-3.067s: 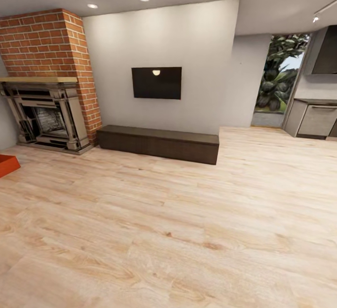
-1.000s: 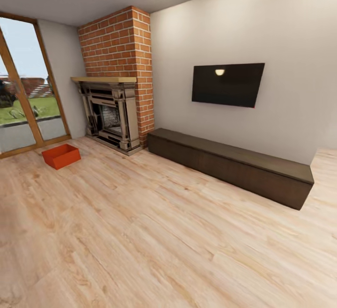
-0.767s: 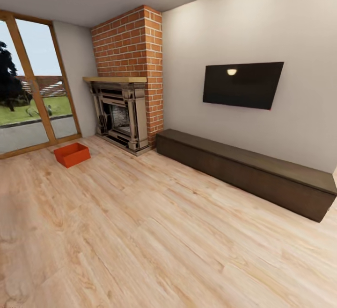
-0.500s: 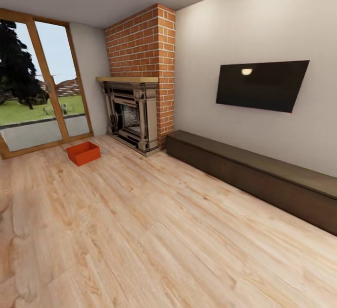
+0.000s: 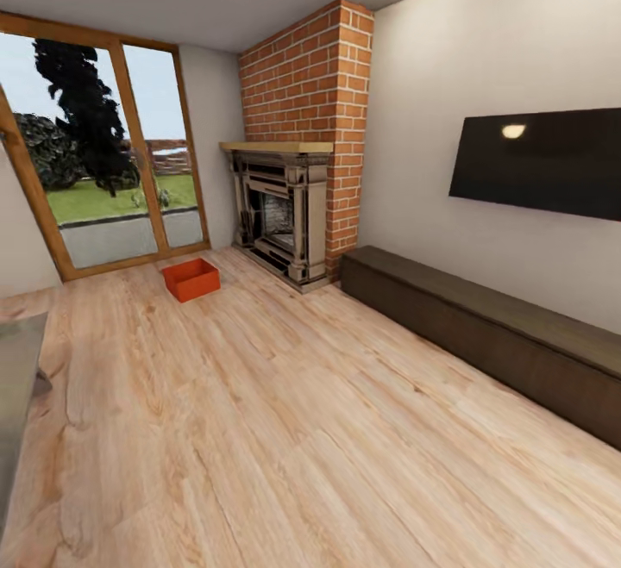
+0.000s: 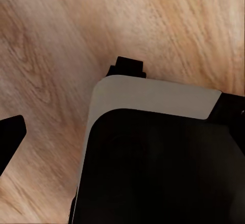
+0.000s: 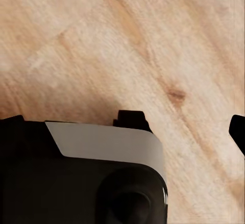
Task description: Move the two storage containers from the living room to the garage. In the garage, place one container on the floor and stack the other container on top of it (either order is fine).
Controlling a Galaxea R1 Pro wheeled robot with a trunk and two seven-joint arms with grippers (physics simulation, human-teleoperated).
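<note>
A wide stretch of bare wood floor lies open from 6 o'clock up to the middle. At 11 o'clock one orange bin sits on the floor, apart from the window behind it and the fireplace at 12 o'clock, with open floor all round it. A long low cabinet lines the wall from 1 to 4 o'clock. A grey edge juts in at 8 o'clock.
</note>
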